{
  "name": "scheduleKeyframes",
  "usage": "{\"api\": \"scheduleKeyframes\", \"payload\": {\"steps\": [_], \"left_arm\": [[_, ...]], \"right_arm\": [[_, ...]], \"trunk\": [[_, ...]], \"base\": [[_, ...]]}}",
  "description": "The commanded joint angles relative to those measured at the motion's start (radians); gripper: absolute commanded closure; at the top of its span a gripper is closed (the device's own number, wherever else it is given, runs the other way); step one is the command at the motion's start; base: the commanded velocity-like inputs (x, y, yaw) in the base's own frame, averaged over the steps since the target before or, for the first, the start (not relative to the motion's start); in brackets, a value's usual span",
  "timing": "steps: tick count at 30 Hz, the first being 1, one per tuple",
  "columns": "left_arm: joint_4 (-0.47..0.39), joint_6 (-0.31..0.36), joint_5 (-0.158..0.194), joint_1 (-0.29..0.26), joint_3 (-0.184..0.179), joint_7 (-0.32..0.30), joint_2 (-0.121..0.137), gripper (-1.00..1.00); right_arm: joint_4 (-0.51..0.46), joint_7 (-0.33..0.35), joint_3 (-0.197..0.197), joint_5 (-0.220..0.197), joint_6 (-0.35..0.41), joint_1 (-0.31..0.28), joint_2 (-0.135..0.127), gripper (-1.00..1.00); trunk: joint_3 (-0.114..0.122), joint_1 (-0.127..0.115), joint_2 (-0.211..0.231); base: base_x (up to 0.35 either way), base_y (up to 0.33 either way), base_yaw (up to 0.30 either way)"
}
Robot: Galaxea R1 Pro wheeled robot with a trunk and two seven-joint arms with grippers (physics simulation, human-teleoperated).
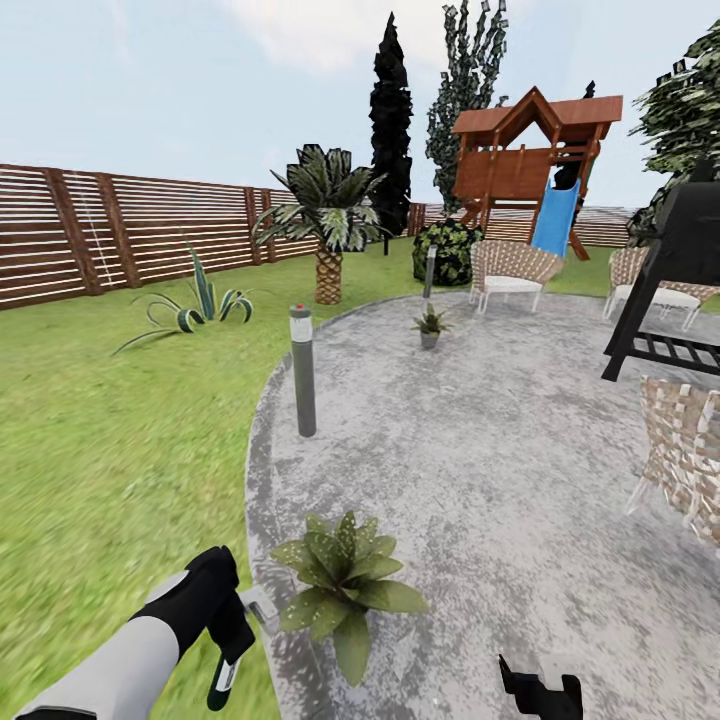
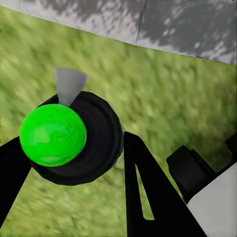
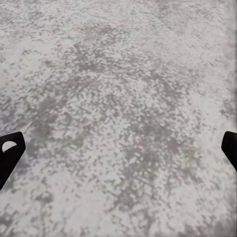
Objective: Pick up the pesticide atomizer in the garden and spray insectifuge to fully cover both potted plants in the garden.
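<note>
**Atomizer in my left claw beside the near plant**

My left claw [image 1: 232, 640] sits low at the patio's [image 1: 520, 440] edge, clamped on the pesticide atomizer [image 1: 222, 682], whose dark green body with a pale patch hangs below the fingers over the lawn [image 1: 110, 440]. A small grey nozzle piece juts from the claw toward the nearest potted plant [image 1: 345, 580], a low rosette of speckled leaves standing on the paving just beside it; I cannot tell whether they touch. In my left wrist view the atomizer [image 2: 74, 136] shows end-on as a round black part with a bright green dome and a grey spout, pinched between the black fingers [image 2: 148, 192], with blurred grass beneath and the paving edge beyond.

My right claw [image 1: 540, 690] is at the bottom of the head view over the paving. In the right wrist view its two dark fingertips [image 3: 11, 150] stand wide apart with nothing between them above the mottled grey stone.

The second potted plant [image 1: 430, 327] stands well away at the far side of the patio, near a grey bollard light [image 1: 302, 370] and woven chairs [image 1: 512, 272]. A palm-like plant [image 1: 328, 215], a slatted fence [image 1: 130, 230] and a wooden play tower with a blue slide [image 1: 535, 165] lie behind.
</note>
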Motion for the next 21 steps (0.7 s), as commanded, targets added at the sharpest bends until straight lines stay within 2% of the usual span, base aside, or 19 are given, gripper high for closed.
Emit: {"api": "scheduleKeyframes", "payload": {"steps": [1, 4, 11, 21], "left_arm": [[-0.002, 0.006, -0.003, 0.000, -0.004, -0.007, 0.002, 1.00], [-0.002, 0.007, -0.002, 0.000, -0.004, -0.006, 0.002, 1.00], [-0.003, 0.006, -0.004, 0.000, -0.004, -0.006, -0.004, 1.00], [-0.003, 0.004, -0.004, 0.000, -0.004, -0.004, -0.007, 1.00]], "right_arm": [[0.000, 0.005, 0.006, -0.011, -0.002, 0.000, 0.000, -1.00], [0.000, 0.004, 0.006, -0.011, -0.003, 0.000, 0.000, -1.00], [0.000, 0.003, 0.006, -0.011, -0.002, 0.000, 0.000, -1.00], [0.000, 0.003, 0.006, -0.011, -0.003, 0.000, 0.000, -1.00]], "trunk": [[-0.001, 0.000, 0.000], [-0.001, 0.000, 0.000], [-0.001, 0.000, 0.000], [-0.001, 0.000, 0.000]], "base": [[0.090, -0.045, 0.018], [0.166, -0.012, 0.194], [0.007, 0.000, 0.247], [0.127, -0.082, 0.013]]}}
